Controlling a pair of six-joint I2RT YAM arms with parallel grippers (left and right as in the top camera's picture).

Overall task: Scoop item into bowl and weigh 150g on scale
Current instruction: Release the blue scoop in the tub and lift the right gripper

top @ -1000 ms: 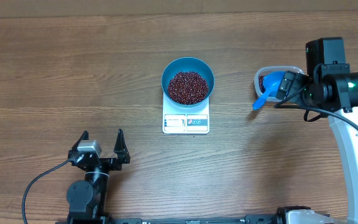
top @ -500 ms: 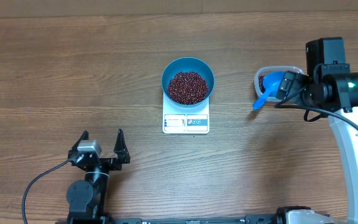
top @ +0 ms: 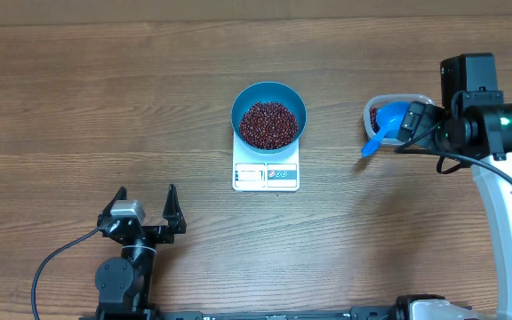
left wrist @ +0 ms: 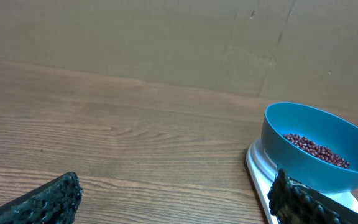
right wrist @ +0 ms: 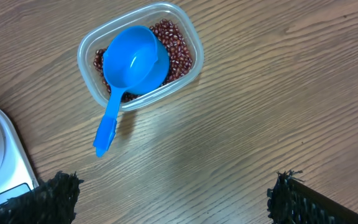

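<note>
Glossy red-brown beans [top: 268, 124] heap in the round blue bowl [top: 239, 103] atop the flat white scale [top: 266, 176]; a blue plastic scoop [right wrist: 135, 59] rests in the clear tub [right wrist: 197, 62]. The left gripper [top: 146, 192] and right gripper [right wrist: 173, 193] gape wide, empty.

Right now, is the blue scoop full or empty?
Empty. The scoop lies in the clear tub on the beans, its cup showing only bare blue inside.
</note>
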